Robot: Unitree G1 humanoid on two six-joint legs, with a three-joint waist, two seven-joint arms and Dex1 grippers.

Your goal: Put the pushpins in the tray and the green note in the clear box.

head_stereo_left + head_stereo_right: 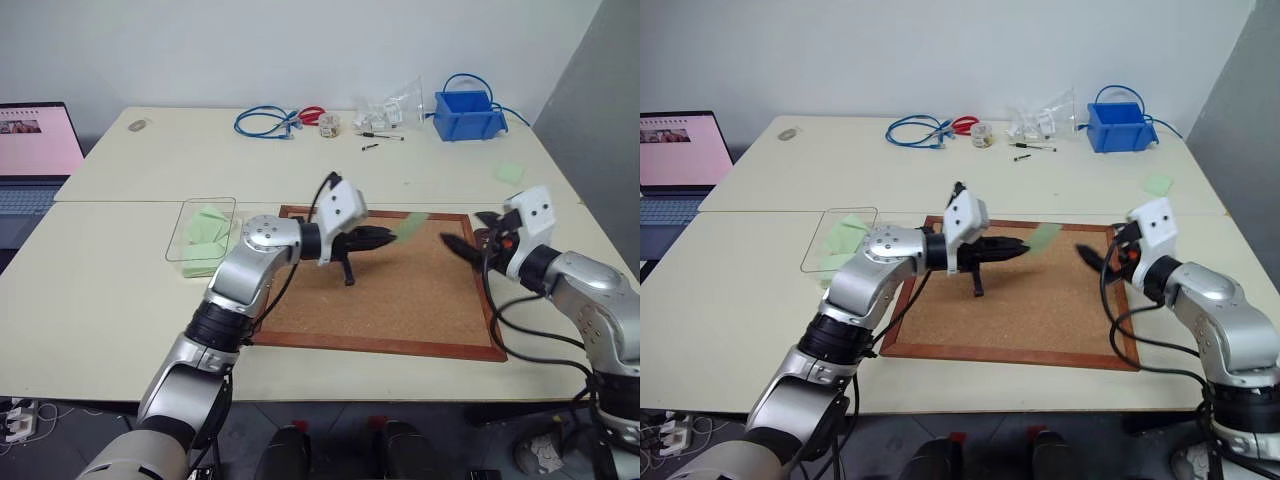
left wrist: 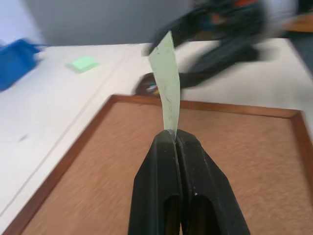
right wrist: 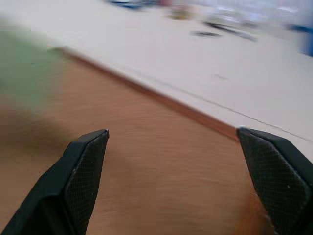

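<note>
The left gripper (image 1: pixel 385 236) is pinched tight on the green note (image 2: pixel 166 83). It looks light and floppy; one edge is enough. The right gripper (image 3: pixel 176 161), at three o'clock, is wide open and empty.

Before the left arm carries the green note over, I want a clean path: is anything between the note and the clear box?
Nothing visible blocks it. The left gripper holds the green note above the corkboard; the clear box stands beside the board's edge.

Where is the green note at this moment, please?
The green note is held in the shut left pincer, lifted above the far part of the cork board, between the two arms in the left eye view.
</note>
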